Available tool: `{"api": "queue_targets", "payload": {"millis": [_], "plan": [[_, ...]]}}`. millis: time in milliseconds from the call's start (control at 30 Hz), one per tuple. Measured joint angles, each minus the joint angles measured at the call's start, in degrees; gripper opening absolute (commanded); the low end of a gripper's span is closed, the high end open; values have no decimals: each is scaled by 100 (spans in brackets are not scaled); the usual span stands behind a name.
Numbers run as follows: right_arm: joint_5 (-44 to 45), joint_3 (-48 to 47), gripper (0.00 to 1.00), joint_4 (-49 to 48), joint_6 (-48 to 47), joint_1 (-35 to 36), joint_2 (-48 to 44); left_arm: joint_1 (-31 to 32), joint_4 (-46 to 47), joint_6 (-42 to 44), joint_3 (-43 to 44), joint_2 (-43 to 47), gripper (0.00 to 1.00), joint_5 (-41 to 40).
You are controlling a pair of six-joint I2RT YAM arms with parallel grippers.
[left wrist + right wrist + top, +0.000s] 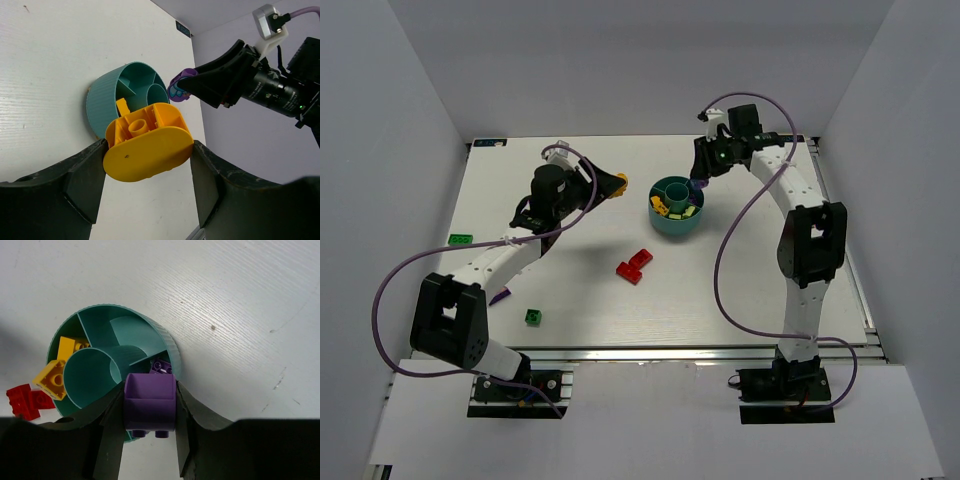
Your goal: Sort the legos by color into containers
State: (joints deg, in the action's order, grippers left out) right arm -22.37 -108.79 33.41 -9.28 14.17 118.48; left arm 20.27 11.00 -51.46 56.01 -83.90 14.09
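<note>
**A:** Where do the two arms stand?

**B:** Both are at the teal dish, far middle of the desk. The left fingers are clamped on a yellow-orange brick, held off the desk just beside the dish. The right fingers are clamped on a purple brick, over the rim at the wedge where another purple piece already lies.

**A:** So what is sorted?

**B:** One wedge holds yellow bricks, two at least; the purple wedge has that one piece; the round centre well looks bare, but the near wedge holds light green bricks.

**A:** And what is left?

**B:** Two red legos lie touching each other mid-desk, on the near side of the dish; a dark green one sits near the left arm's base; a lime green one lies out toward the left edge. Something purple pokes out beside the left arm, too hidden to call a brick for sure.

**A:** Your reckoning?

**B:** About half done, I'd judge. The two bricks in hand need only dropping into their matching wedges. After that the reds, both greens and perhaps that purple bit each need a pickup; no red wedge is started, as far as I can tell.
</note>
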Motion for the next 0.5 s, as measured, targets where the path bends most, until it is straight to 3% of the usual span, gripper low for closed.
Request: {"api": "queue_targets", "payload": {"millis": [133, 500], "plan": [[-48, 22, 12, -61, 205, 13, 125, 15, -9, 0, 15, -11, 0, 7], [-96, 195, 57, -87, 444, 15, 170, 101, -22, 0, 234, -262, 0, 42]]}}
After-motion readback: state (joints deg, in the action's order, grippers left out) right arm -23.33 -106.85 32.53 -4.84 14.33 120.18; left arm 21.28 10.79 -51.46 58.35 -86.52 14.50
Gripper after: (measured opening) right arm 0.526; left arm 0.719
